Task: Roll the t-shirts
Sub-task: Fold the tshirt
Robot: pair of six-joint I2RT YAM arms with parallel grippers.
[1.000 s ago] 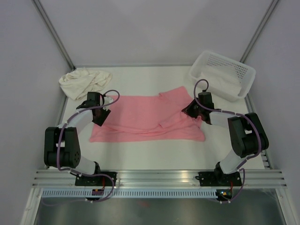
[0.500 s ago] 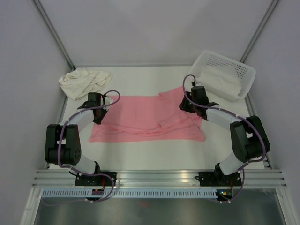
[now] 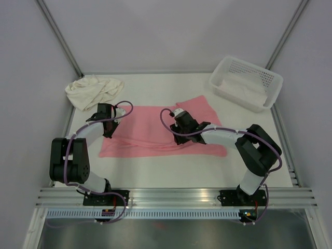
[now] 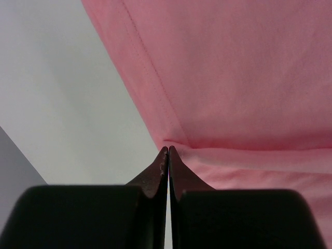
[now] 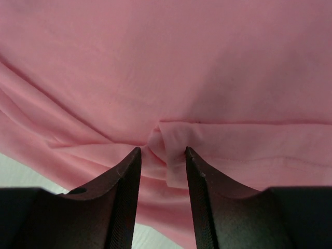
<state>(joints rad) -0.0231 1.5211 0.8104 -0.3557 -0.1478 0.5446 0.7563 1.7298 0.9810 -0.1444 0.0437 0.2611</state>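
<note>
left gripper [image 4: 168,151]: jaws seen pressed together at 6 o'clock, tips set at the shirt's hemmed edge | pink t-shirt [image 4: 244,78]: spread from 12 to 5 o'clock, creased from the tips toward 3 o'clock | table [image 4: 67,104]: white surface shown at 9 to 11 o'clock

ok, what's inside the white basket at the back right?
Pale cloth lies bunched in the basket. Anything beneath that cloth is covered, and the near wall hides its lower edge.

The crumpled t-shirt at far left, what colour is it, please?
The t-shirt is cream, clearest in the top view.
</note>
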